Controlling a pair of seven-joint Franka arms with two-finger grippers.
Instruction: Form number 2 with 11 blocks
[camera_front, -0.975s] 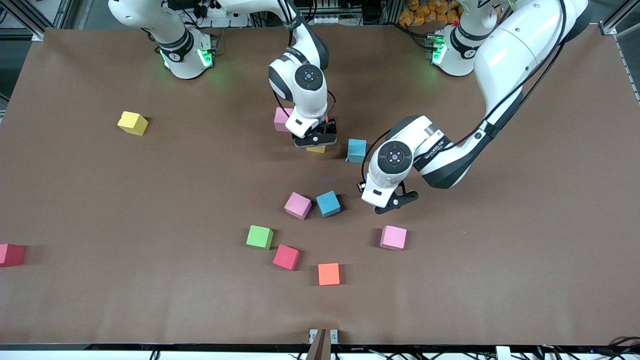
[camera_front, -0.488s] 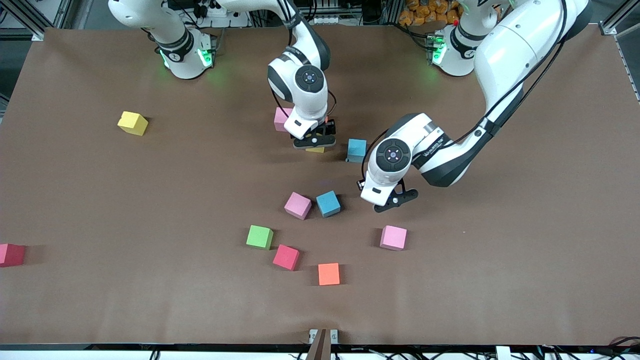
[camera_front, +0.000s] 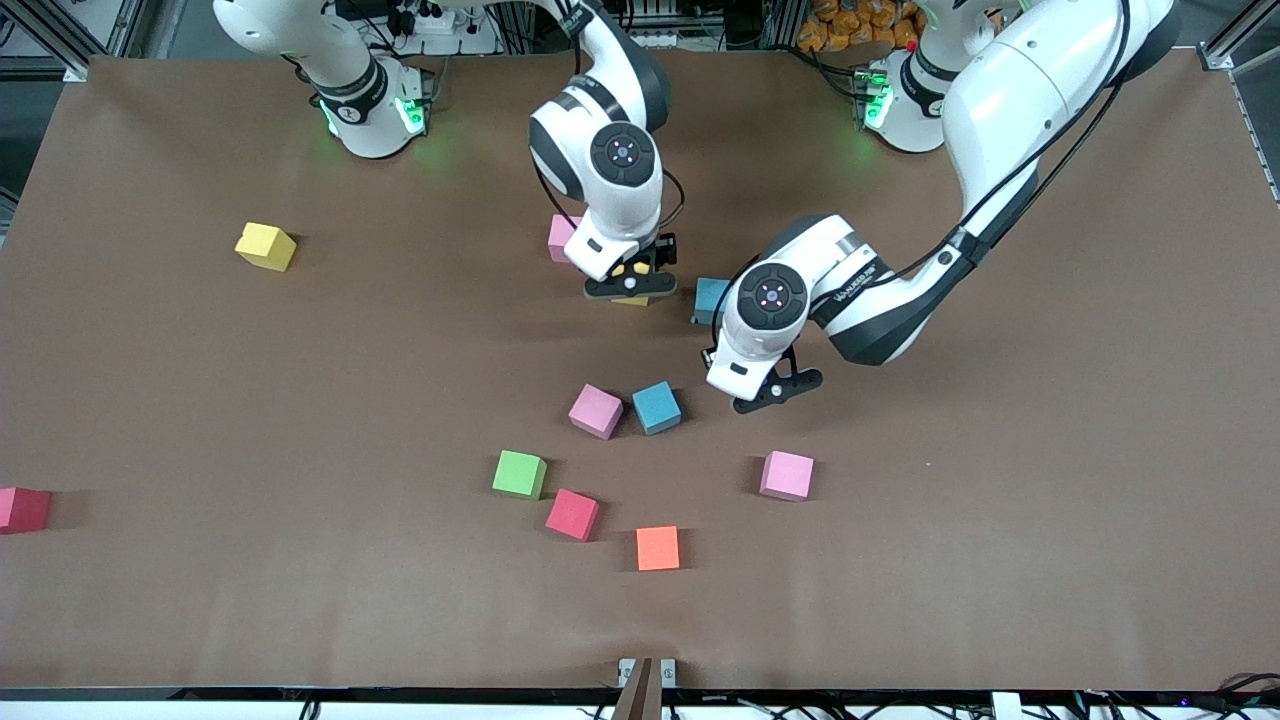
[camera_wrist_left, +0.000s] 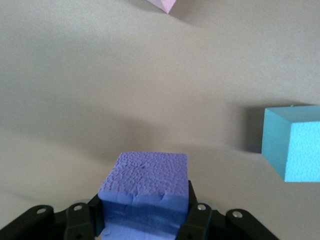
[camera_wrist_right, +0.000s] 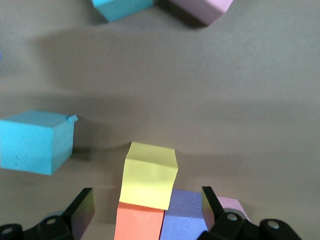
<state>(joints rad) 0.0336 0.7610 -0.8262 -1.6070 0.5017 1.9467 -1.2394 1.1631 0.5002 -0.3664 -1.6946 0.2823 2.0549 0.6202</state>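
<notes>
My left gripper (camera_front: 765, 390) is shut on a purple block (camera_wrist_left: 145, 185) and hangs over bare table beside a blue block (camera_front: 710, 296) (camera_wrist_left: 295, 142). My right gripper (camera_front: 632, 282) (camera_wrist_right: 145, 200) stands open over a tight group of a yellow block (camera_wrist_right: 149, 175), an orange block (camera_wrist_right: 137, 222) and a purple block (camera_wrist_right: 182, 215); its fingers touch none of them. A pink block (camera_front: 560, 238) sits by that group. From the front only the group's yellow block (camera_front: 632, 297) shows under the hand.
Loose on the table are a pink block (camera_front: 596, 411) close beside a blue one (camera_front: 657, 407), then green (camera_front: 520, 474), red (camera_front: 573, 514), orange (camera_front: 658, 548) and pink (camera_front: 787, 475) blocks nearer the front camera. A yellow block (camera_front: 266, 246) and a red block (camera_front: 22, 509) lie toward the right arm's end.
My left gripper has carried the purple block toward the blue block and the group. My right gripper has lifted above the group. The blocks on the table have not moved.
</notes>
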